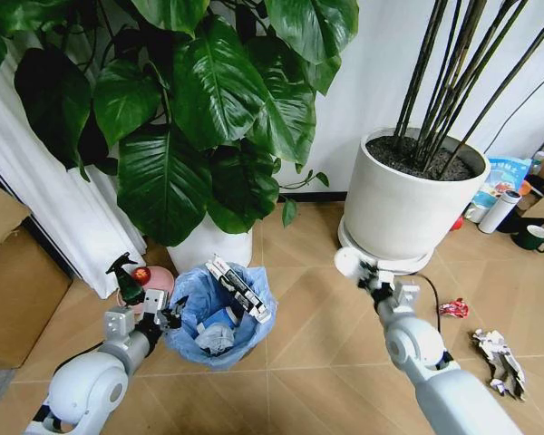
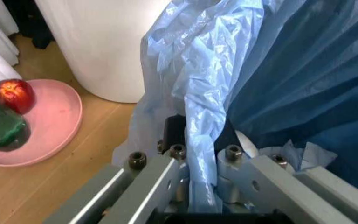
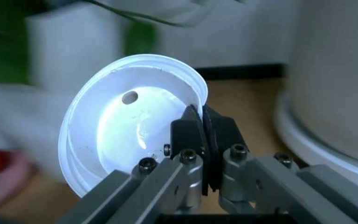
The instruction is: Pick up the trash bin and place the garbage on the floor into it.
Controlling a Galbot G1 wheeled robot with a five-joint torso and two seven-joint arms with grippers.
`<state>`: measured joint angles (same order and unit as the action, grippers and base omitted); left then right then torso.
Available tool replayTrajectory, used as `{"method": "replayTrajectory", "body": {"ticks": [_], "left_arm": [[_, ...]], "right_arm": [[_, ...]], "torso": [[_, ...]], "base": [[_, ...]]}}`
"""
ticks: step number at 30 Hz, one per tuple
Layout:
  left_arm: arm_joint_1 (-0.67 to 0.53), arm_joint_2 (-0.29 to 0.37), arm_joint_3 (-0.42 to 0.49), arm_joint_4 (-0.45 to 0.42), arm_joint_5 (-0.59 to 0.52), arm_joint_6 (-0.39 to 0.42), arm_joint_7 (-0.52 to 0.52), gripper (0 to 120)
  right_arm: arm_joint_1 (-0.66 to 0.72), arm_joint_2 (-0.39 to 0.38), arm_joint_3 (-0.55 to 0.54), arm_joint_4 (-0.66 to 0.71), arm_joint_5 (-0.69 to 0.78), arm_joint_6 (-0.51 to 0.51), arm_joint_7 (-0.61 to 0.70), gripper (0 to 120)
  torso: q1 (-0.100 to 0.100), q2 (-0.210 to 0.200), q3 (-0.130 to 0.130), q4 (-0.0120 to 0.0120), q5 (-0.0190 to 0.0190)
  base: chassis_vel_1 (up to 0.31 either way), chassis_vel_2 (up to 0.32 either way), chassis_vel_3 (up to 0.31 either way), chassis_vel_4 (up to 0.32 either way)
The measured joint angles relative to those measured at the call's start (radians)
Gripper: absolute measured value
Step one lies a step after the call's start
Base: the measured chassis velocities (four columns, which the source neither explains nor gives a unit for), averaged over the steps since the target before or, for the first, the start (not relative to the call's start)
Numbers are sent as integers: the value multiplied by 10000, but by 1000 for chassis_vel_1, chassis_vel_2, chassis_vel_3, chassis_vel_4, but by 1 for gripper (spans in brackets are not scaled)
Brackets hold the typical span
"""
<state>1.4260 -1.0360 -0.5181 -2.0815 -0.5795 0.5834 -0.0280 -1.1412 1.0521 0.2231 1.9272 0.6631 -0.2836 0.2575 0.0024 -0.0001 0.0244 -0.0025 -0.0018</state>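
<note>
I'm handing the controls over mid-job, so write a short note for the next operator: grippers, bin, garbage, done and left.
Left gripper: jaws shut on the bin's blue bag rim, by the left plant pot.
Right gripper: jaws shut on the white disc, held in the air right of the bin.
Done: several pieces are in the bin.
Left: drop the disc in, then collect the red wrapper and printed wrapper on the floor at the right.

Head view high, facing down over floor [image 1: 317, 335]; wrist views close, both showing plate [image 2: 54, 121].
</note>
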Motion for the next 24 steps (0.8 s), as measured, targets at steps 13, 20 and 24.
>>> {"method": "replayTrajectory", "body": {"ticks": [13, 20, 24], "left_arm": [[-167, 67, 145, 219, -90, 83, -87, 0], [-193, 76, 154, 220, -135, 112, -141, 0], [-214, 83, 154, 221, -148, 118, -148, 0]], "right_arm": [[153, -1291, -2258, 2965, 1746, -344, -327, 0], [246, -1446, -3174, 2982, 1657, -340, -595, 0], [349, -1370, -3576, 2765, 1496, -334, -601, 0]], "torso": [[-1, 0, 0, -1, -2], [-1, 1, 0, -2, -1], [-1, 1, 0, -2, -1]], "base": [[0, 0, 0, 0], [0, 0, 0, 0], [0, 0, 0, 0]]}}
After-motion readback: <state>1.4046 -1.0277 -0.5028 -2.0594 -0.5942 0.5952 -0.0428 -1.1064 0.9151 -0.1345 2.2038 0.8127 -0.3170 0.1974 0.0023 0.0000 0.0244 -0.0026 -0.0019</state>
